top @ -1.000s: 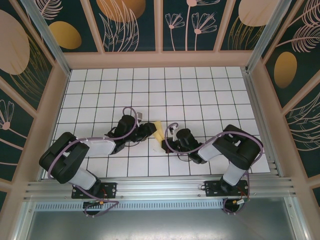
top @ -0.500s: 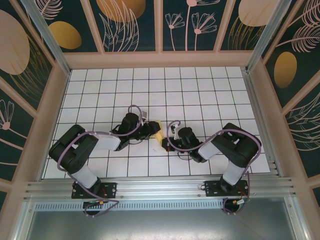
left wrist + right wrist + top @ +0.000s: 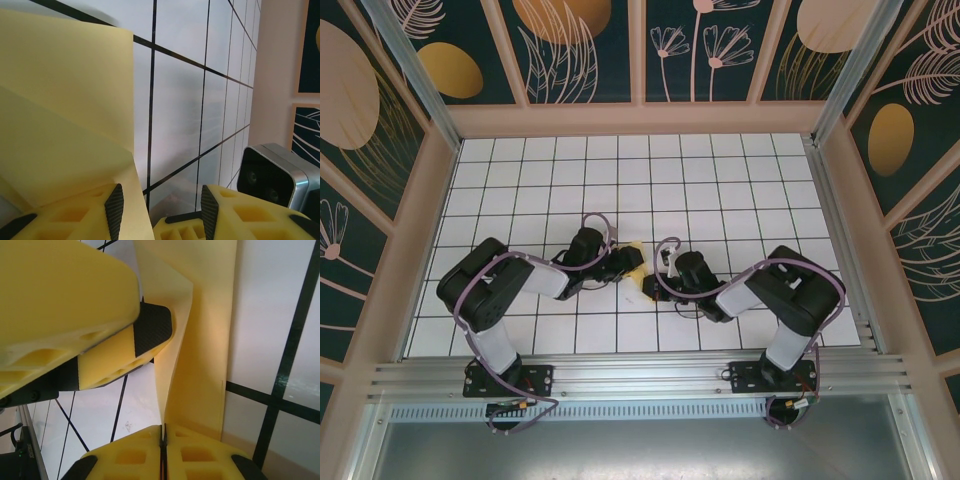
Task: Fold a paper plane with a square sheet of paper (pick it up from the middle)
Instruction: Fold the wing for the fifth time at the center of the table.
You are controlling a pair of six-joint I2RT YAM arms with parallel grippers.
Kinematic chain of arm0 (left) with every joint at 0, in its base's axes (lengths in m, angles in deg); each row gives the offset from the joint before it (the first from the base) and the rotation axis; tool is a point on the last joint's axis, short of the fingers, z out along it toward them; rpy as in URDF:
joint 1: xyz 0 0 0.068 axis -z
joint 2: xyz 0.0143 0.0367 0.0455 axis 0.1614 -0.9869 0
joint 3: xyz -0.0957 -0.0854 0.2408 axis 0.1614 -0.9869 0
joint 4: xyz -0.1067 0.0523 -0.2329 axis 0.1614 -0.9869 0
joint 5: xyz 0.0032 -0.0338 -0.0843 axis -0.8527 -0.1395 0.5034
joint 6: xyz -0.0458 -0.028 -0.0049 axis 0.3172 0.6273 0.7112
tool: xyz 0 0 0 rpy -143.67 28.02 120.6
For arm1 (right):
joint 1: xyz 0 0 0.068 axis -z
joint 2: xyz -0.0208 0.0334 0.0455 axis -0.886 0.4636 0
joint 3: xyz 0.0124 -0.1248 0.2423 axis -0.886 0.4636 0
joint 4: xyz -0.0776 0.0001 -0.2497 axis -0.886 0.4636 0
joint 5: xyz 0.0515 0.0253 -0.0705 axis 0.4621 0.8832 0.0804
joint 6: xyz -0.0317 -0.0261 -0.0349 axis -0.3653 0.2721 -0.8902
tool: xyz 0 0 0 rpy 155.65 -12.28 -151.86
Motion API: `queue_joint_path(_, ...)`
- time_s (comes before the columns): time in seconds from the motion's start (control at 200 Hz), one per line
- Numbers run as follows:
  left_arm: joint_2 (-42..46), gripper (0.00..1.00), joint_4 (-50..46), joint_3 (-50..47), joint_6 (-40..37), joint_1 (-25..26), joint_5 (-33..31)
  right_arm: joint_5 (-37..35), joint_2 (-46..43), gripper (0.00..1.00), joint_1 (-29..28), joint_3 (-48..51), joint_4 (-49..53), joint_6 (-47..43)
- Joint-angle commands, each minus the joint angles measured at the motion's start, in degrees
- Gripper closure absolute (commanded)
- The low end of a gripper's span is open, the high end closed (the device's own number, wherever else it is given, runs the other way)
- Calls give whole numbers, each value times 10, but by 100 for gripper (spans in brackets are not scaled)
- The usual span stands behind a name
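Note:
The square sheet of paper (image 3: pixel 637 259) is folded and creased, standing up off the white grid table between my two grippers. In the right wrist view the paper (image 3: pixel 205 340) rises as a folded flap from my right gripper (image 3: pixel 163 440), whose jaws are shut on its lower edge. My left gripper (image 3: pixel 161 210) is open. The paper (image 3: pixel 65 100) lies against its left finger (image 3: pixel 114 210), with its edge reaching just inside the gap and bare table behind the rest. From above, the left gripper (image 3: pixel 626 265) and right gripper (image 3: pixel 658 284) nearly meet at the paper.
The left gripper's yellow finger (image 3: pixel 60 300) with its black pad hangs close over the paper in the right wrist view. The right arm's wrist camera (image 3: pixel 272 172) sits just beyond the left gripper. The beige wall (image 3: pixel 640 120) bounds the table (image 3: pixel 720 180) at the far side.
The left arm's elbow has swung to the right and its gripper has pushed in closer against the paper. The right arm has barely moved and keeps hold of the paper.

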Motion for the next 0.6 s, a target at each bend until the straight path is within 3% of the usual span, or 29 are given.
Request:
queue_joint_path(0.0,-18,53,-14,7,-23,-2,-6,-3,-21,84,0,-7,78,4)
queue_joint_path(0.32,-27,54,-25,10,-37,-2,-5,-20,-78,77,-1,-31,165,-8)
queue_joint_path(0.595,-22,53,-22,17,-38,-2,7,-25,-50,97,0,-50,197,-1)
